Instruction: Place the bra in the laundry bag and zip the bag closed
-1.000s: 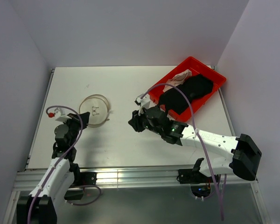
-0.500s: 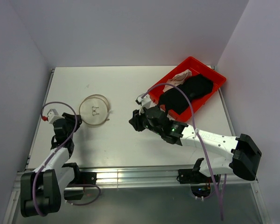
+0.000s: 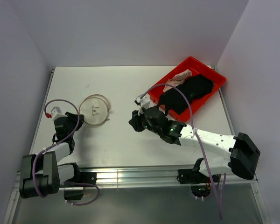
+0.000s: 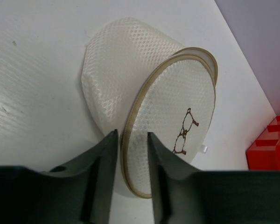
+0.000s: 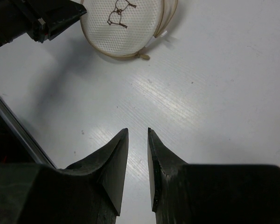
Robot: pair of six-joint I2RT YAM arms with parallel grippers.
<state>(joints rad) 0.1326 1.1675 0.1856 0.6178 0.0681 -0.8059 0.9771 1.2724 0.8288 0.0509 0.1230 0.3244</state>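
The white mesh laundry bag (image 3: 95, 110) lies on the table at the left, its round zip lid (image 4: 177, 107) with a dark squiggle (image 4: 184, 130) facing up and closed against the rim. My left gripper (image 3: 79, 117) is at the bag's near-left rim. Its fingers (image 4: 107, 158) stand a little apart on either side of the rim's edge and do not clamp it. My right gripper (image 3: 132, 122) hovers over bare table, narrowly open and empty. A black garment (image 3: 186, 93) and a pale pink one (image 3: 181, 77) lie in the red tray (image 3: 203, 64). I cannot tell which is the bra.
The red tray sits at the far right, close to the right wall. White walls enclose the table on three sides. In the right wrist view the bag (image 5: 123, 28) and the left gripper (image 5: 81, 13) lie ahead of my right fingers (image 5: 116, 158).
My left arm dropped and drew back toward the near-left corner, then came forward a little to the bag's rim. The bag and my right arm stayed put.
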